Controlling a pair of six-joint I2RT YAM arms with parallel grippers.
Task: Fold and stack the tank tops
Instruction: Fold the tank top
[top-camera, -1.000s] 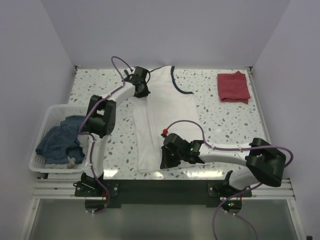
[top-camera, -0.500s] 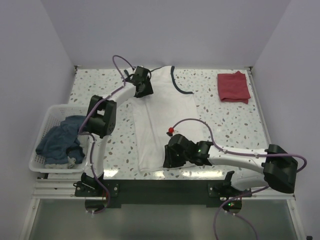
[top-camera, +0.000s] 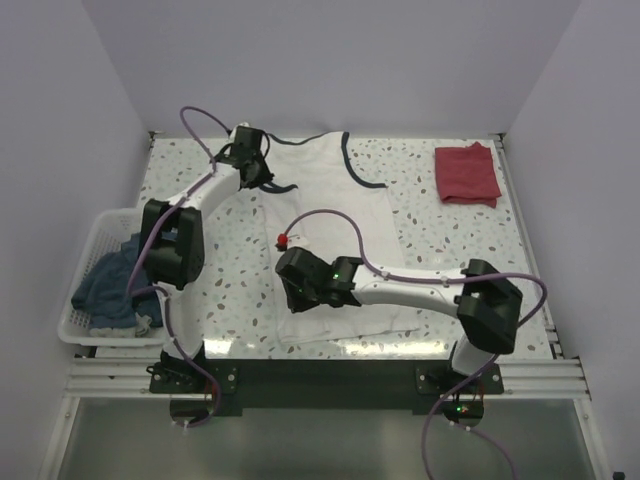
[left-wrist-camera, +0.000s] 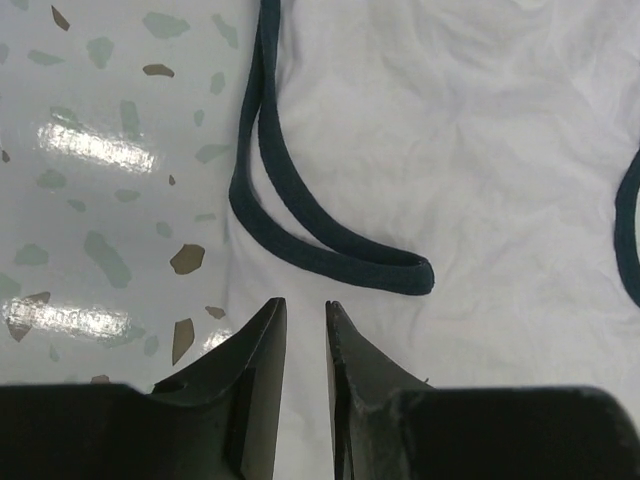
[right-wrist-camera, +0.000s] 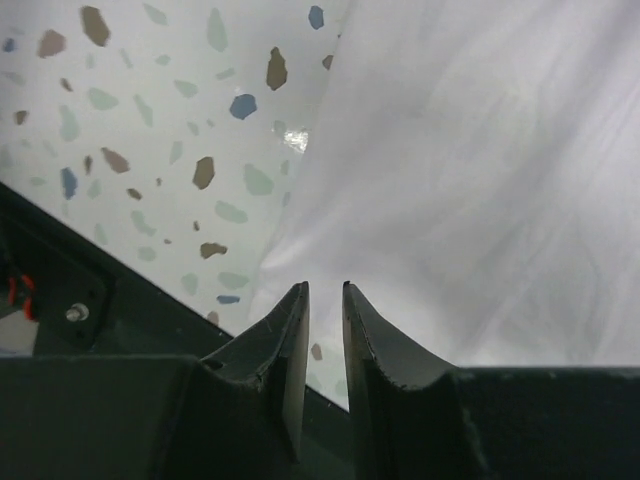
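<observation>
Right tool (right-wrist-camera: 323, 288) low at near-left hem corner of white tank top (top-camera: 340, 215), by near edge of surface (top-camera: 450, 245). Jaws show thin gap, cannot tell if cloth pinched. Top flat mid-surface, long axis near-to-far, hem near, neck far. Left tool (left-wrist-camera: 305, 303) at far-left shoulder, navy strap trim (left-wrist-camera: 330, 262) just ahead of tips. Jaws nearly together, pinch unclear. Both tools on top's left edge, body lies rightward, so lengthwise fold to right looks next. Dark red tank top (top-camera: 467, 174) far right, well apart, right arm nearer.
</observation>
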